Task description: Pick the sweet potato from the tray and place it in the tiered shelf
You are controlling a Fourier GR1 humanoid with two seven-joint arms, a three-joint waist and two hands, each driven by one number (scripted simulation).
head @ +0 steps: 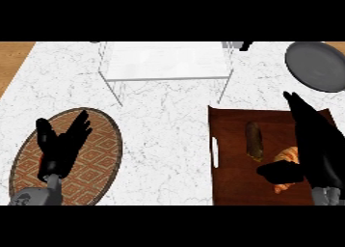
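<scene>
1. Sweet potato (255, 140): an elongated, dark brown-olive body lying lengthwise on the tray (232, 183), in its upper middle, long axis running toward the far edge of the surface (161, 101).
2. Tray: dark reddish-brown, rectangular, with a white slot handle on its left rim. It sits at the right of the surface; its lower edge is cut off by the view.
3. Right hand (314, 154): positioned over the right part of the tray, fingers straight and extended toward the far edge, thumb spread out to the left. It holds nothing and lies just beside the sweet potato, without visible contact.
4. Orange pastry-like item (287, 157): mostly hidden under the right hand's thumb; identity cannot be determined.
5. Left hand (61, 142): fingers up and spread, resting above the oval woven mat (97, 154) at the lower left.
6. Tiered shelf (165, 65): white, at the far centre edge, its legs visible below the top deck; lower tiers are hard to make out.
7. Frying pan (319, 65): dark, at the far right corner, partly cut off.
8. Open marble surface lies between tray and shelf.
</scene>
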